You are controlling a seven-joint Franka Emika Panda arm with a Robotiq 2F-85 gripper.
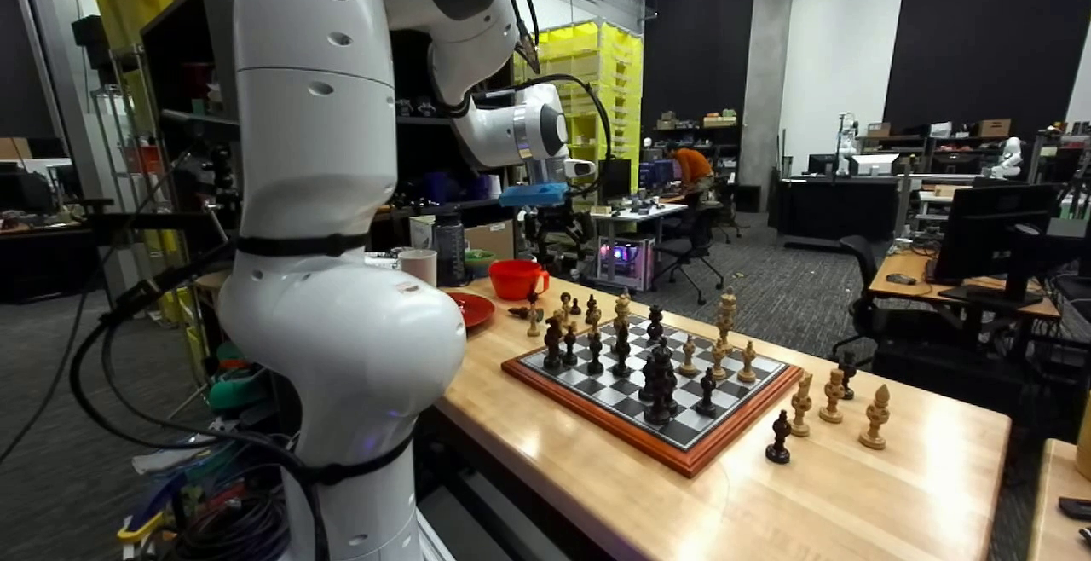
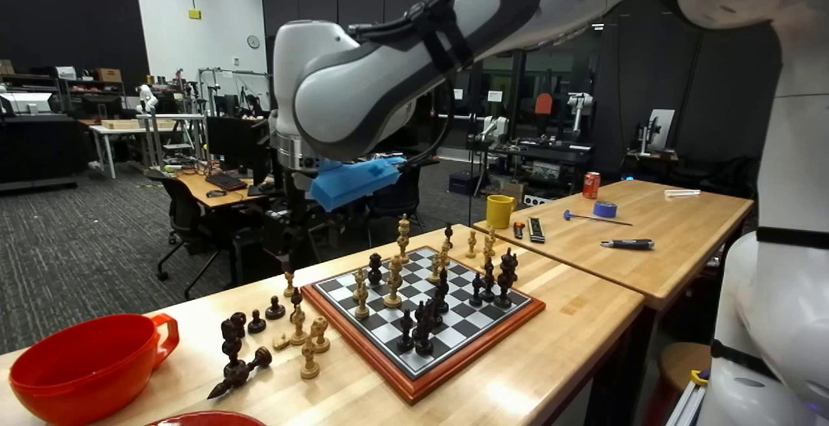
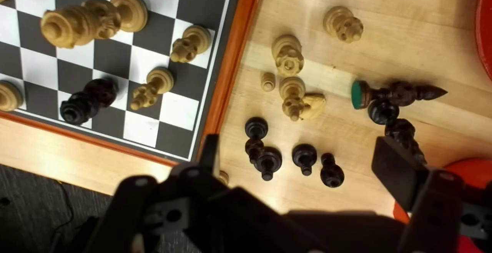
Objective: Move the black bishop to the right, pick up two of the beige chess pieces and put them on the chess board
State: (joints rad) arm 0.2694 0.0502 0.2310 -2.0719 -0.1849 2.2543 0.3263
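Hovering above chess board (image 3: 232, 53) height, tool (image 3: 300, 157), jaws spread wide; beige chess pieces (image 3: 287, 53) lower, on and beside board.

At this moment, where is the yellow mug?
In an exterior view, the yellow mug stands right of centre on the table beyond the chess board, left of an orange-black item.

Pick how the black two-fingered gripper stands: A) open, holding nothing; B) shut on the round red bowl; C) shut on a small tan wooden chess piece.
A: in the wrist view the gripper has its fingers spread wide apart, gripping nothing.
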